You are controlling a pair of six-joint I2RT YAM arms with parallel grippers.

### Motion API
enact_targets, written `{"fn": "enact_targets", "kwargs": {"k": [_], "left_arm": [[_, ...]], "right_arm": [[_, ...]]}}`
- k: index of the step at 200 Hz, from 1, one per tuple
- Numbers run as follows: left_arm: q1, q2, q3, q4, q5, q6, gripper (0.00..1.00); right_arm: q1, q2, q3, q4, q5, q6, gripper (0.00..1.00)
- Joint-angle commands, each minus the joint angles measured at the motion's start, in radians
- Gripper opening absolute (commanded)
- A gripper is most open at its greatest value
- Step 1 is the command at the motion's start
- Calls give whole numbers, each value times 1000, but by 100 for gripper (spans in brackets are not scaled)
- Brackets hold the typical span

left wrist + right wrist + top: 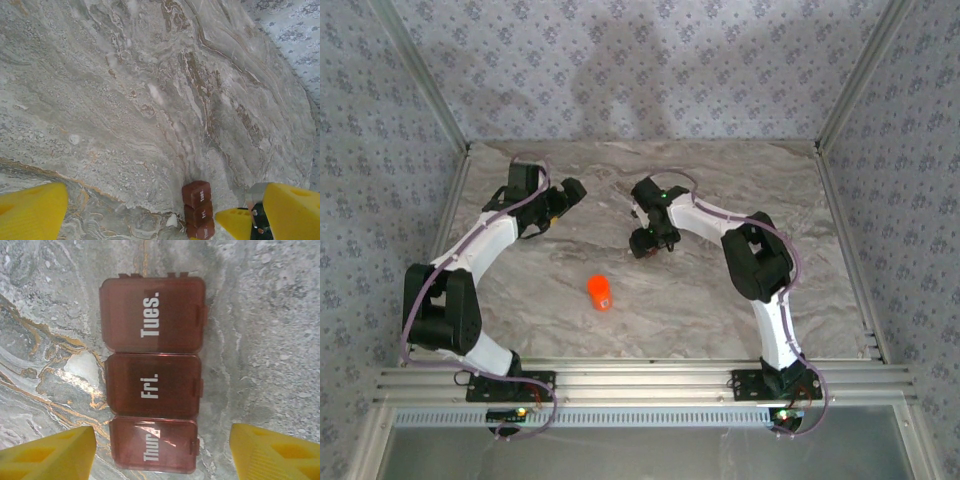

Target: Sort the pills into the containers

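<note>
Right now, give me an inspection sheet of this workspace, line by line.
Surface: grey marble-patterned table.
Job's things: brown three-part pill box, lids shut, marked Tues., Fri., Thur.
Clutter: orange bottle on the table between the arms.
Hands: left hand open, above the table near the pill box; right hand open, above the pill box.
Cables: cables run along both arms.
Surroundings: patterned walls, metal frame.

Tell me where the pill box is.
In the right wrist view the pill box lies on the table just below the right gripper; the orange bottle stands closer to the near edge.
</note>
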State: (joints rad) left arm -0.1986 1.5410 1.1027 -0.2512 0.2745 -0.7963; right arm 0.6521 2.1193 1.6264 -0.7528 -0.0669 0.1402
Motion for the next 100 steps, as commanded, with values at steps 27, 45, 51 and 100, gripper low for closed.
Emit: {"fn": "enact_targets", "kwargs": {"k": [27,45,51,100], "left_arm": [[-5,-11,31,-5,21,-11,99],[-5,-14,29,-5,23,-14,100],[-5,-15,30,-5,23,-15,100],[-13,-38,23,0,50,-45,100]], "right_arm": [[21,47,41,-37,-6,-20,64],[22,53,42,-39,-12,-25,57],[22,52,41,-39,-12,-25,55],[17,-49,-33,2,-15,-37,29]]}}
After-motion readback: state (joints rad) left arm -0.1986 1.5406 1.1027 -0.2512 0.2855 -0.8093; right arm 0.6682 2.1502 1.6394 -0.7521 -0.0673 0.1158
